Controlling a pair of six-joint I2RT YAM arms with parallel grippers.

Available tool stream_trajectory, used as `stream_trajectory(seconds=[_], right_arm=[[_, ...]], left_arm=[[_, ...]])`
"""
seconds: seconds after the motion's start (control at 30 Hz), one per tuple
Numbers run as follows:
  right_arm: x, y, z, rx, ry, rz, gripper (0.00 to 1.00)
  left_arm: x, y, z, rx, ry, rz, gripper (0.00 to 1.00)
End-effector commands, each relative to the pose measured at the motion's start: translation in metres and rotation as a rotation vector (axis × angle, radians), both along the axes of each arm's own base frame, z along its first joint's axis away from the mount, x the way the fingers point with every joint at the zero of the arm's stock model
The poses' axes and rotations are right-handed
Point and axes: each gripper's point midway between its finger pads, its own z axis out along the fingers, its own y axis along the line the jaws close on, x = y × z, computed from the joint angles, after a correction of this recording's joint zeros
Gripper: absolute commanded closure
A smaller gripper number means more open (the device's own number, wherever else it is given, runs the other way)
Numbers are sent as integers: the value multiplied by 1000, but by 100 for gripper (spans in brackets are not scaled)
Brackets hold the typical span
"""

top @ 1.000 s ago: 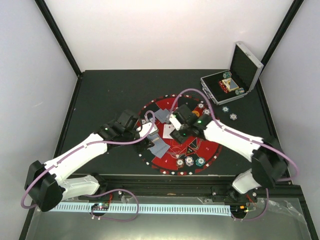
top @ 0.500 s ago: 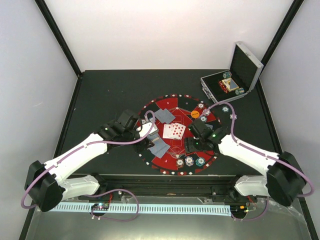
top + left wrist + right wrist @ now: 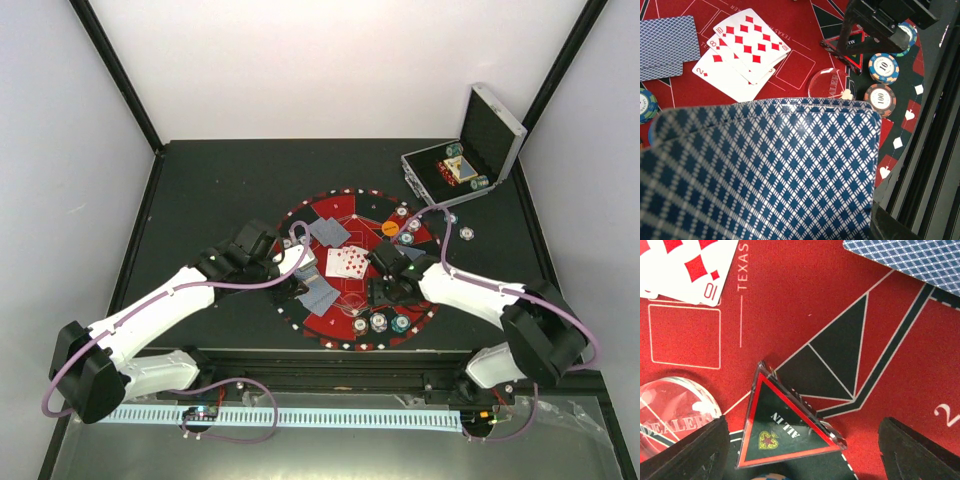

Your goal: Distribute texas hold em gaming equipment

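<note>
triangle marker tip up-frame, txt inverted

glossy clear dealer button, matt felt mat

Black table, round mat, silver case, many chips

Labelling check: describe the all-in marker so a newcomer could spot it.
Find the round red mat, then its near edge, right of centre. Beside the clear dealer disc lies a flat black triangle with a red border. It is the only three-cornered piece, printed ALL IN; its neighbours are round.
</note>
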Motion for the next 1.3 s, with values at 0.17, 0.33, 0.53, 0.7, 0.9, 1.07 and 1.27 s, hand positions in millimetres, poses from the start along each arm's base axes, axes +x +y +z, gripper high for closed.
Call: stream_trajectory(seconds=[0.17, 0.33, 0.53, 0.7, 0.9, 1.07, 1.27], right_arm=[[12, 9, -1, -19, -25, -5, 18], [12, 9, -6, -37, -24, -14, 19], [11, 12, -10, -53, -16, -11, 23], [7, 9, -14, -83, -4, -15, 23], [2, 1, -16, -114, 4, -36, 23], [0, 1, -15, -110, 6, -44, 23], [-6, 5, -20, -103, 26, -42, 26]], left_arm=[[4, -3, 12, -31, -27, -3, 62], [3, -4, 12, -34, -29, -4, 62], [4, -3, 13, -33, -31, -2, 62], [4, -3, 12, -32, -29, -2, 62], [4, -3, 14, -35, -34, -2, 62], [3, -3, 13, -35, -32, -3, 62], [3, -3, 14, -36, -35, -4, 62]])
